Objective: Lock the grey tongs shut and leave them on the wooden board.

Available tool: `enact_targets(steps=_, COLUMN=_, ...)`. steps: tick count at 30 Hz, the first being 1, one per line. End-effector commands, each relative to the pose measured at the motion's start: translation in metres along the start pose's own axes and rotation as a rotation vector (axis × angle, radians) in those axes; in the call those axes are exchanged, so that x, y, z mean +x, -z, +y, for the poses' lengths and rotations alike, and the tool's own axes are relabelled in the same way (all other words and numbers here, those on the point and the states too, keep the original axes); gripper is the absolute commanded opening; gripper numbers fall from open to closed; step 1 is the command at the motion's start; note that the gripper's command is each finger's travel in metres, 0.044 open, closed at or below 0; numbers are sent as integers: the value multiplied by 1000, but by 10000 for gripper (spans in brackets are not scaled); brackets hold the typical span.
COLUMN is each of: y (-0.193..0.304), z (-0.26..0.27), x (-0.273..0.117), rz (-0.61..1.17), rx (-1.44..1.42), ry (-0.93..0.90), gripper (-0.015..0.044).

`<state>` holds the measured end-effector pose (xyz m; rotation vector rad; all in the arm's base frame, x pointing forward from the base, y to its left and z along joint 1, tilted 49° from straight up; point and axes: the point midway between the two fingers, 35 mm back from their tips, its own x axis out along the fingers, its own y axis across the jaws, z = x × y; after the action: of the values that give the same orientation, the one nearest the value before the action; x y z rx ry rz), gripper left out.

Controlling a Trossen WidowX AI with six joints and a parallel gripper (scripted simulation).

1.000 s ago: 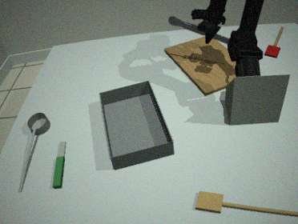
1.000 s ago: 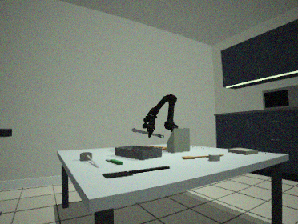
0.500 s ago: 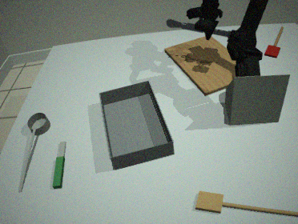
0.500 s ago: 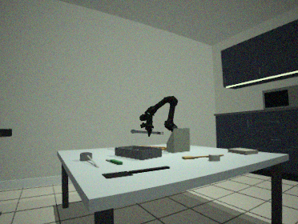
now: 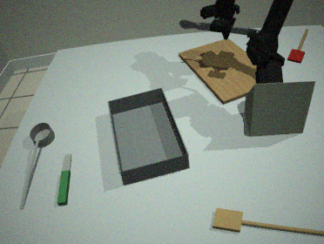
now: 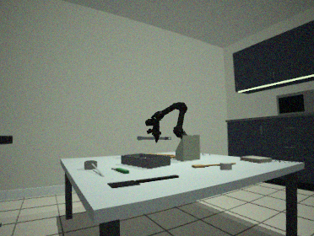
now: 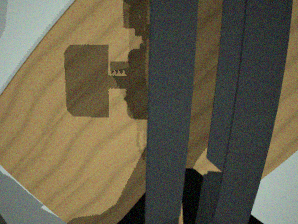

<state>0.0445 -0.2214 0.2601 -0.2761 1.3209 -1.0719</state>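
Note:
The grey tongs (image 5: 198, 26) (image 6: 145, 138) (image 7: 171, 100) are in the air above the wooden board (image 5: 224, 89) (image 7: 35, 110), roughly level in the exterior view. My gripper (image 5: 226, 36) (image 6: 157, 139) is shut on them, its fingers pointing down. In the wrist view the two arms of the tongs run side by side with a narrow gap between them. The lock inside the hinge cannot be seen. The board lies flat, with the shadow of arm and tongs on it. The roasting tin (image 5: 156, 173) (image 6: 145, 160) has nothing in it.
A grey block with a sloping side (image 5: 280, 109) (image 6: 190, 147) stands beside the board, near the arm. A round-headed utensil (image 5: 49, 138) (image 6: 90, 164), a green-handled tool (image 5: 64, 187) (image 6: 122, 170), a wooden spatula (image 5: 227, 220), a red-headed one (image 5: 296, 56) and a black flat tool (image 6: 122, 184) lie around.

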Motion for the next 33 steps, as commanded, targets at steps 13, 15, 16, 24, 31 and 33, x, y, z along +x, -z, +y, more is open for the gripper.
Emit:
enact_targets(steps=13, y=-4, z=0, x=19, rz=3, rx=4, ry=2, gripper=-150)
enact_targets(steps=15, y=-4, z=0, x=23, rz=3, rx=4, ry=2, gripper=-150)
enact_targets(steps=16, y=-4, z=0, x=24, rz=3, rx=4, ry=2, gripper=-150)
enact_targets(steps=24, y=-5, z=0, x=37, rz=3, rx=4, ry=2, gripper=-150)
enact_targets(steps=31, y=-5, z=0, x=49, rz=3, rx=3, ry=2, gripper=-150)
enact_targets(steps=33, y=-5, z=0, x=52, rz=3, rx=3, ry=2, gripper=-150)
